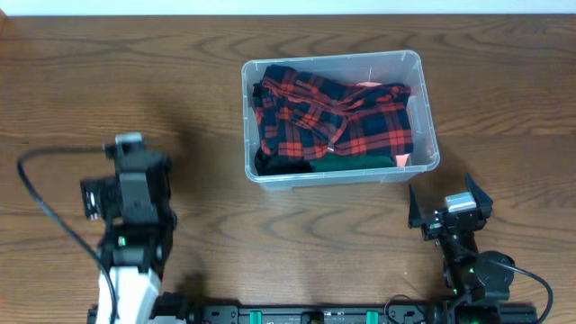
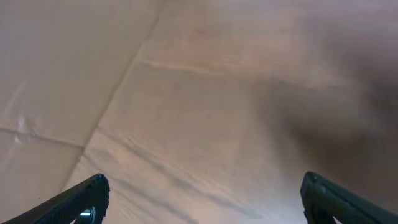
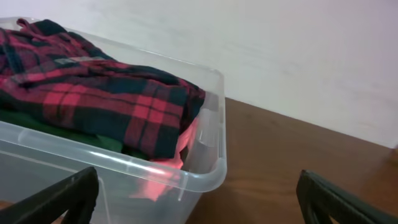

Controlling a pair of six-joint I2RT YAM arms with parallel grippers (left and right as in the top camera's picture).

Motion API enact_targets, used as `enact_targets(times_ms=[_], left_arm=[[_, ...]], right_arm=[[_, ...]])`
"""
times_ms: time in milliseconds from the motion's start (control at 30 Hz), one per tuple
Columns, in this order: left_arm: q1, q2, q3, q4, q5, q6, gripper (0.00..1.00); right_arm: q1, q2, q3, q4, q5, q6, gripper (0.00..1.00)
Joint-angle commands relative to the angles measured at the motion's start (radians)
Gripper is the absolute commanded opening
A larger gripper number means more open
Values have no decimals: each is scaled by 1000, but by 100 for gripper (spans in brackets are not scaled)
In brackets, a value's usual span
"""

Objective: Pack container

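The container (image 1: 429, 117), a clear plastic bin with a thick rim, stands on the wooden table a little right of centre. Folded inside lies a red and black plaid garment (image 1: 333, 115) over green (image 1: 346, 164) and pink cloth (image 1: 401, 160). My right gripper (image 1: 448, 205) is open and empty, just in front of the bin's near right corner (image 3: 211, 171). The plaid garment (image 3: 93, 93) fills the right wrist view's left side. My left gripper (image 1: 129, 144) is to the bin's left, apart from it. In its own view the left gripper (image 2: 202, 196) is open over bare table.
A black cable (image 1: 45, 202) loops on the table left of the left arm. A pale wall (image 3: 298, 50) rises behind the table's far edge. The arm bases (image 1: 315, 315) sit along the near edge.
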State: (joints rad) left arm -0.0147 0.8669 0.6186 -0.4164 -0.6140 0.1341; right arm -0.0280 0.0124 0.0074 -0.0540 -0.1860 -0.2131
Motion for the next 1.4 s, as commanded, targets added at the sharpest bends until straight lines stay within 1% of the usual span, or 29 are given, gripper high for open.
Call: enact_targets(times_ms=[0,167,267,367,467,500,567,733,833,933,1000,1367], left_arm=[[4,-123,-91,-32,-27,0,98],[4,-264,-191,-85,-26,-1,98],[4,-328,-218,-123,-26,-1,98],[4,-389,-242,-122,-27,3,98],[4,-451,-266,-112,43,-24,98],[4,-465,-274,-92,82,-24,98],[4,-489,-300,-4,182,-24,98],[4,-521,-424,321,425,-24,98],[4,-530,-476,443,544,-24,98],[4,-540,-507,456,630,-24,98],[4,-558,-527,456,650,-24,98],[4,-688,-616,451,652,-24,98]], right_arm=[[-8,-7,-2,-3,3,-13,99],[-8,-7,-2,-3,3,-13,99],[-8,-7,-2,-3,3,-13,99],[-8,-7,-2,-3,3,-13,99],[-8,-7,-2,-3,3,-13,99],[-8,-7,-2,-3,3,-13,99],[-8,-7,-2,-3,3,-13,99],[-8,-7,-2,-3,3,-13,99],[-8,-7,-2,-3,3,-13,99],[-8,-7,-2,-4,3,-13,99],[-8,-7,-2,-4,3,-13,99],[-8,-7,-2,-3,3,-13,99]])
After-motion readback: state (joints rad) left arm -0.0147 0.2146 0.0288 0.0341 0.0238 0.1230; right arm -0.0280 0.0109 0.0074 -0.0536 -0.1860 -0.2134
